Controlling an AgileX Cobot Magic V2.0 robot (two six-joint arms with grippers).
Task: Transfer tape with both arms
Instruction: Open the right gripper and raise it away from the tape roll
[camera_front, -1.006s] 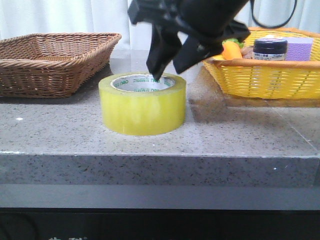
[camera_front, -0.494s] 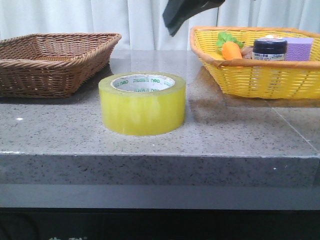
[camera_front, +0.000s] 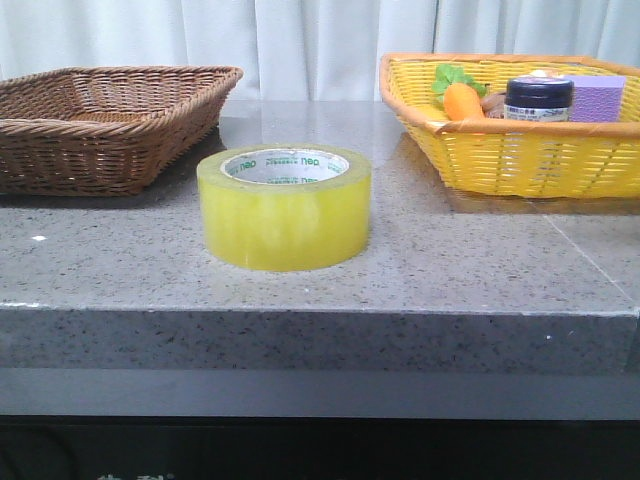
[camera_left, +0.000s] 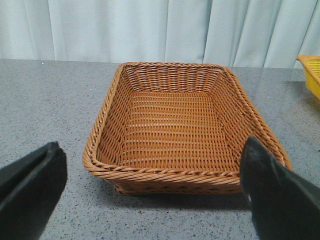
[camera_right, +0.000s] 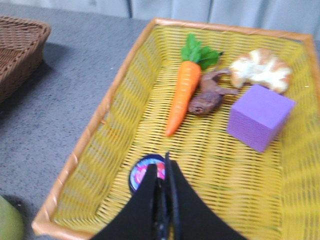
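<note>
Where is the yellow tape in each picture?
Front view: the tape stands in the middle of the counter, between the two baskets.
Left wrist view: not in it; the brown basket fills most of the view.
Right wrist view: just a green-yellow sliver at the bottom left corner, probably the tape.
Shared landmark: the brown basket, in all three views.

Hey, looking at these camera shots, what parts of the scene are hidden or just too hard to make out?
- Jar, right wrist view: the closed right gripper covers much of its lid; the label is blurred.
- Tape, right wrist view: cut off at the frame corner, only a sliver shows.
- Tape's green core lettering, front view: too small to read.
- Yellow basket, left wrist view: cut off by the edge.
- Brown basket's floor, front view: hidden by its near wall.
</note>
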